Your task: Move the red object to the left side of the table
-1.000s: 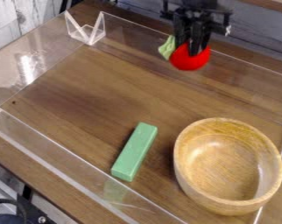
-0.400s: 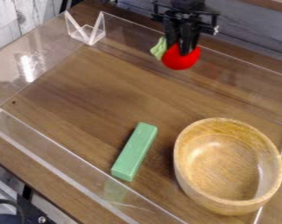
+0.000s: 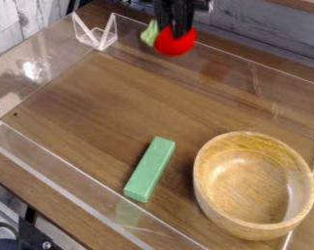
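Red and round, the red object (image 3: 176, 41) hangs near the table's (image 3: 107, 107) far edge, at about twelve o'clock in the view, clamped between the dark fingers (image 3: 179, 20) of the gripper (image 3: 180, 27), which points straight down. Its little green leafy tip sticks out toward nine o'clock. It looks raised off the wood, though the gap beneath it is hard to judge.

The wooden bowl (image 3: 255, 185) sits at about four o'clock, near the right acrylic wall; nothing is visible inside it, only its bare pale hollow. Just beside the bowl, toward eight o'clock of it, a green rectangular block (image 3: 149, 169) lies flat on the wood, apart from the bowl's rim. At eleven o'clock a small clear acrylic stand (image 3: 95, 31) rests in the far left corner.
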{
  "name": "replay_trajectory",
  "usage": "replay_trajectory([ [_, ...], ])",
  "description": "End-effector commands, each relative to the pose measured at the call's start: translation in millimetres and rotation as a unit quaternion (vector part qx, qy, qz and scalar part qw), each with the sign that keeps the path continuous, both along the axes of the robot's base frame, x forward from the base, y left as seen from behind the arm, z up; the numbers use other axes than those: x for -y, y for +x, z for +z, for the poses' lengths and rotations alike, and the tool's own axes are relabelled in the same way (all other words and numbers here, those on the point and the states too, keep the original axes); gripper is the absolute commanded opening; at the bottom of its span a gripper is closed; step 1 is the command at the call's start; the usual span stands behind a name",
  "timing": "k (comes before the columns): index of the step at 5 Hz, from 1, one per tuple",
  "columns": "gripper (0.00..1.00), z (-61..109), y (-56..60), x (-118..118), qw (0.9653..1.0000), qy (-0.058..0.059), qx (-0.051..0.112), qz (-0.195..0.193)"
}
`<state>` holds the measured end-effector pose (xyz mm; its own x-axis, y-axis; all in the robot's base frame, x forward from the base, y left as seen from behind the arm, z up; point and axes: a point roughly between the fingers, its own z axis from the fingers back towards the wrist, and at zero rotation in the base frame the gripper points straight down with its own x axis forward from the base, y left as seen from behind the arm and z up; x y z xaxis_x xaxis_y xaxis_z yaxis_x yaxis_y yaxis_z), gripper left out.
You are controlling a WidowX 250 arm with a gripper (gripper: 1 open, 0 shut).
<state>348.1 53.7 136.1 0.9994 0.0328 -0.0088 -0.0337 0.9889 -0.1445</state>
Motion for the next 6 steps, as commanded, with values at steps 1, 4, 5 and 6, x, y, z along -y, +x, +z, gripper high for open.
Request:
replay_trajectory([
  [1, 0.0, 16.4, 9.4, -7, 0.999, 0.009, 0.043, -0.001],
  [4, 0.0, 8.1, 13.4, -14, 0.999, 0.007, 0.038, 0.024],
  [5, 0.0, 11.3, 14.5, -11, 0.9991, 0.004, 0.038, -0.02],
  [6, 0.0, 10.6, 15.6, -11, 0.9976, 0.002, 0.035, -0.06],
])
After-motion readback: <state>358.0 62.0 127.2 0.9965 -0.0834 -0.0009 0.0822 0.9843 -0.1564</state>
